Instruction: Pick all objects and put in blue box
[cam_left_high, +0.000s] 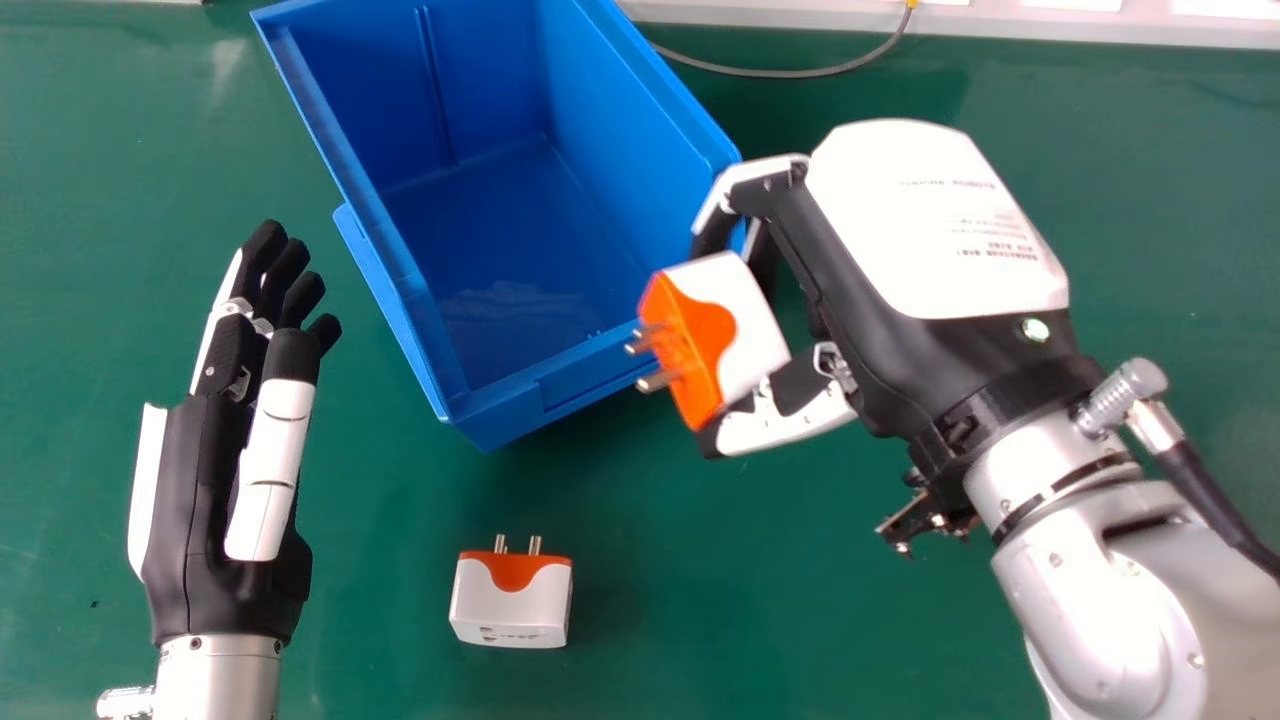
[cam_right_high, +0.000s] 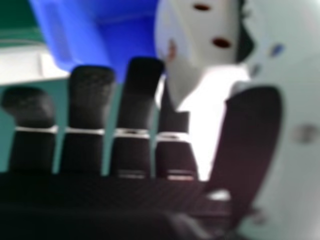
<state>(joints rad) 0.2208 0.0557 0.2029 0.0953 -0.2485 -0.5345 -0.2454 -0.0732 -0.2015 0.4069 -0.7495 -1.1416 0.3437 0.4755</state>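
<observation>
Our right hand's fingers (cam_left_high: 742, 174) are pinching a plug adapter (cam_left_high: 750, 325) by the blue box (cam_left_high: 500, 230), near right corner — it opens just left, prongs (cam_left_high: 656, 381) face it, so we'd nudge left.

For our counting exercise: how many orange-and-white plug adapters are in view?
2: one plug adapter in the right robot hand, by the blue box; another on the green table. That hand might hide more.
</observation>
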